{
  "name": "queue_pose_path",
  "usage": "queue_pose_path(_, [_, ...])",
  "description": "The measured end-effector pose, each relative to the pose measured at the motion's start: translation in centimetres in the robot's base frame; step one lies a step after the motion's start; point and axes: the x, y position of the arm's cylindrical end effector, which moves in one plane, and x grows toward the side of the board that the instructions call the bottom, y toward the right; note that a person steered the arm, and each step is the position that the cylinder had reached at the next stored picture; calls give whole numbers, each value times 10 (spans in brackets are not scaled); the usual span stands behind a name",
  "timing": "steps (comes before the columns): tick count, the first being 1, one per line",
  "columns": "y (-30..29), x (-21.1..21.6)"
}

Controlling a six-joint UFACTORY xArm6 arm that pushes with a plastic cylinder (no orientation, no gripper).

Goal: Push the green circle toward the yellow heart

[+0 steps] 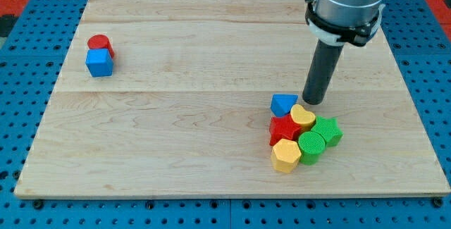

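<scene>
The green circle sits in a tight cluster at the view's lower right. The yellow heart lies just above and left of it, touching or nearly touching. My tip rests on the board just above and right of the yellow heart, beside the blue triangle. The rod rises up to the arm at the view's top right.
In the same cluster are a red star, a yellow hexagon and a green star. At the view's upper left a red cylinder touches a blue cube. The wooden board ends in blue pegboard.
</scene>
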Motion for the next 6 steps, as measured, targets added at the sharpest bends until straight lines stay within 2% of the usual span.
queue_pose_path(2, [-37, 34])
queue_pose_path(3, [-37, 9])
queue_pose_path(4, [0, -29])
queue_pose_path(5, [58, -19])
queue_pose_path(6, [116, 16])
